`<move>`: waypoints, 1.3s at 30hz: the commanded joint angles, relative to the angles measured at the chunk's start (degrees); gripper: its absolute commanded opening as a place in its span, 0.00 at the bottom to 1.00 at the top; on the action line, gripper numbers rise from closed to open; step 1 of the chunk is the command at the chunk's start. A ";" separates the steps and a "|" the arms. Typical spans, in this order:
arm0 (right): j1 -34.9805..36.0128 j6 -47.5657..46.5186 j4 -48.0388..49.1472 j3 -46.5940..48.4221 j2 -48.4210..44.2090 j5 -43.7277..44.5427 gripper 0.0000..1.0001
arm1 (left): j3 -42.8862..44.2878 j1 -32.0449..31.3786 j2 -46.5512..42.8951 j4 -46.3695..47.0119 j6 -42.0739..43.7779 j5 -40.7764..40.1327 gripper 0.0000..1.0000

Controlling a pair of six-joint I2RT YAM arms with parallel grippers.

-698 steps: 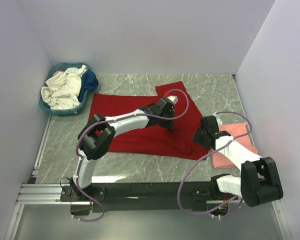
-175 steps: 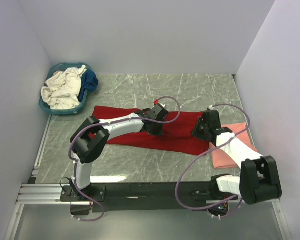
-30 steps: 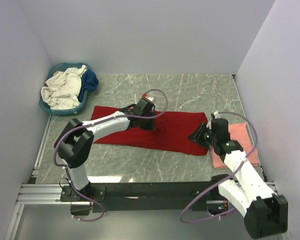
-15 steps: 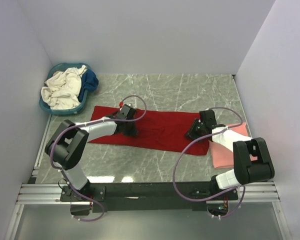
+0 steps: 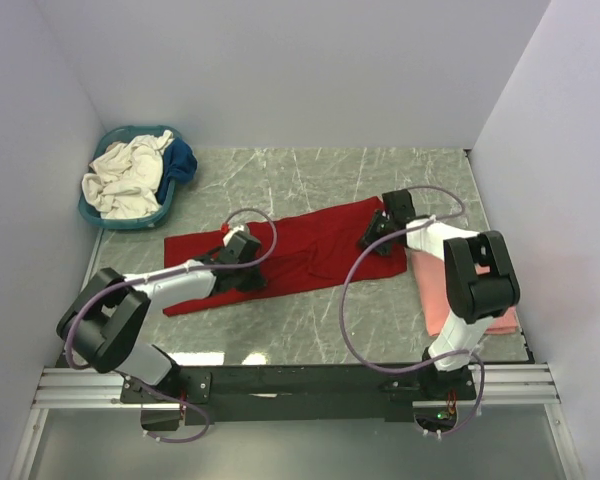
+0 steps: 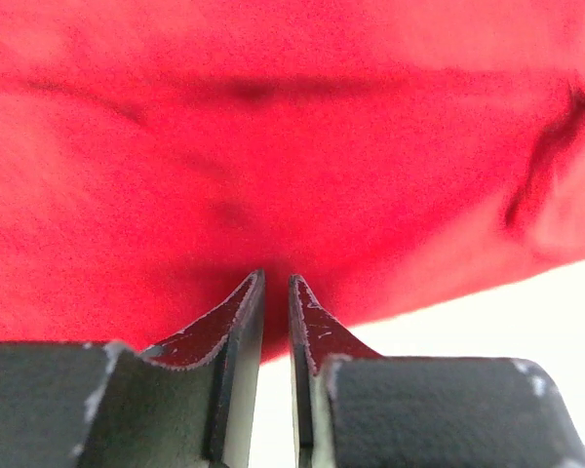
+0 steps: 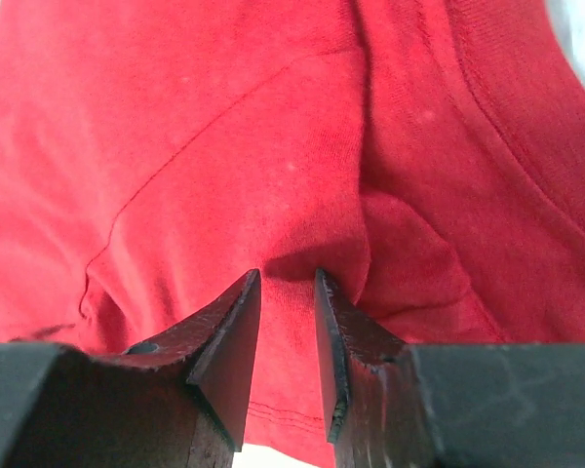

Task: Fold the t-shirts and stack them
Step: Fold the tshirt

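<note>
Both claws are down on the deep red t-shirt (image 5: 310, 250), which lies as a long folded band across the middle of the surface (image 5: 310, 330), tilting up toward the right of the frame. My left claw (image 6: 276, 283) bites the band's lower edge in its left half. The jaws are almost together with a thin pinch of red cloth between them, and bare surface shows just past the hem. My right claw (image 7: 287, 278) holds the right end near the collar ribbing, and the cloth puckers up between its tips, so I read that as a grip too.

Why two pinches set apart? I judge it lets me drag the band along the surface and turn it there.

The salmon pink t-shirt (image 5: 427, 290) lies flat at the right edge, just beside my right arm — likely the foot of the stack, close for the drop-off. The cream-white t-shirt (image 5: 125, 175) and the dark blue t-shirt (image 5: 183, 160) sit crumpled in the teal basket (image 5: 130, 217) at upper left — well apart from both claws, not yet folded.
</note>
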 commanded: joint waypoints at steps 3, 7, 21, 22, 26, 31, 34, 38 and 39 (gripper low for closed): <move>0.38 -4.90 -10.89 13.37 7.20 4.98 0.36 | 0.44 -6.63 -1.57 1.36 -7.31 0.26 0.22; 0.55 -7.36 -16.62 24.70 13.71 6.56 0.36 | 3.78 -10.33 4.06 2.86 -8.99 1.40 0.22; 0.47 -12.02 -25.50 38.26 17.15 11.83 0.36 | 15.04 -12.97 6.90 -3.81 -4.60 -1.31 0.25; 0.55 -12.11 -25.59 38.53 16.63 11.93 0.36 | 14.69 -12.62 5.83 -5.73 -3.11 -2.97 0.25; 0.99 -9.83 -21.92 32.83 10.57 10.70 0.37 | 10.83 -11.22 -0.32 -11.09 -0.82 -9.48 0.29; 3.54 -5.18 -16.90 20.71 2.83 8.59 0.38 | 7.92 -7.00 -2.70 -15.68 1.56 -14.05 0.27; 4.95 -2.80 -13.21 13.85 -0.07 7.63 0.38 | 5.38 -6.47 -3.84 -16.39 1.91 -16.52 0.28; 5.39 -2.70 -11.88 10.32 0.36 8.50 0.40 | 2.82 -5.32 -3.76 -16.65 1.91 -17.40 0.31; 5.39 -3.32 -12.40 10.40 1.23 8.94 0.41 | 2.64 -5.15 -2.89 -16.91 1.82 -17.58 0.32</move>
